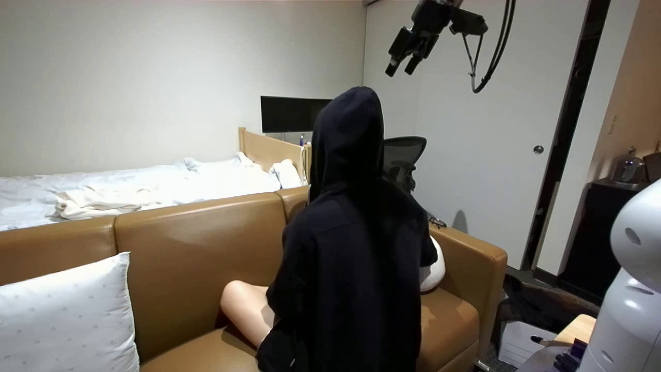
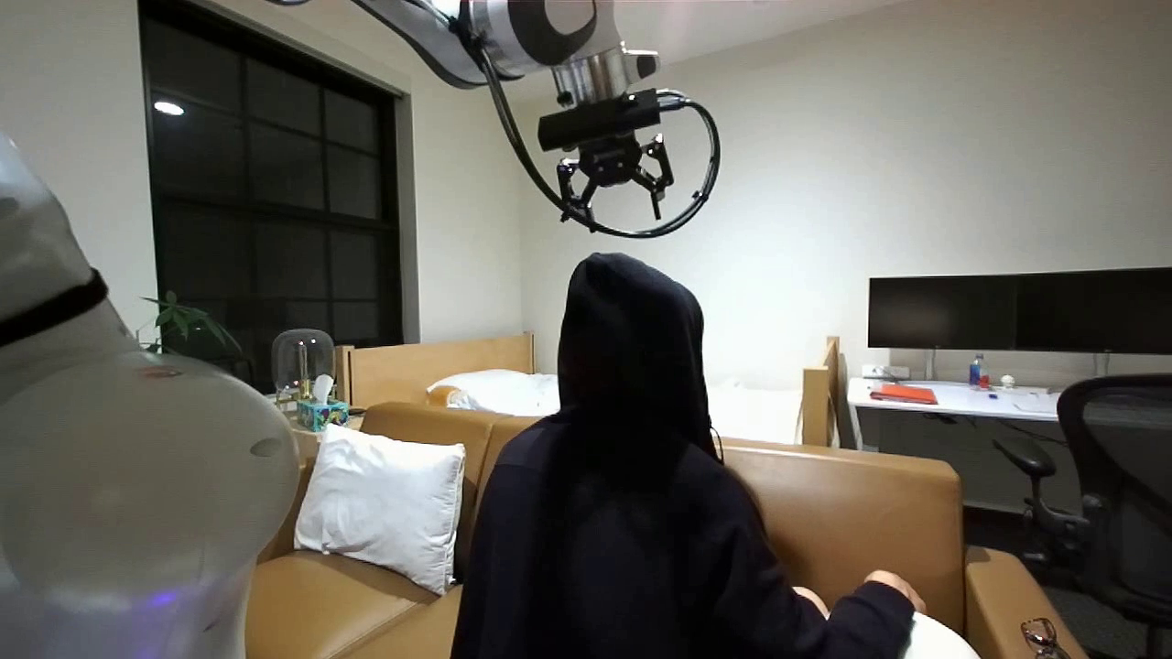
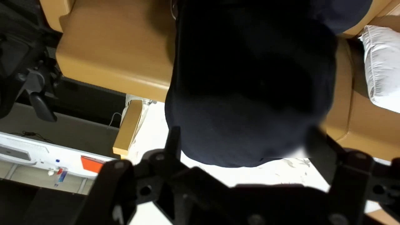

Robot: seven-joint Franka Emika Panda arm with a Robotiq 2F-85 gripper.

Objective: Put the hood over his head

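The hood [image 2: 632, 329] is up: in both exterior views it covers the top and back of the head, which is hidden inside it. The person [image 1: 356, 268] sits on the sofa [image 1: 201, 232], back to those cameras. From this the main step looks done, or nearly so, and the task seems at its close; but no view plainly shows the hood's front opening, so how far forward it comes cannot be told. If it sits well, the next move calls only for a slow rise with the fingers [image 1: 396, 51] spread, so that neither snags it. If it falls short, a light pinch and a gentle forward tug would be wanted. The cable [image 2: 641, 234] loops lower than the fingers and might brush the hood on a careless descent.

The fingers stand wide apart and hold nothing. The hood lies below them, near but not touching: in an exterior view, the wall [image 2: 797, 183] shows in the gap between. In the wrist view the hood fills the middle, the fingers at either side, overlapping its edges only by line of sight, it seems.
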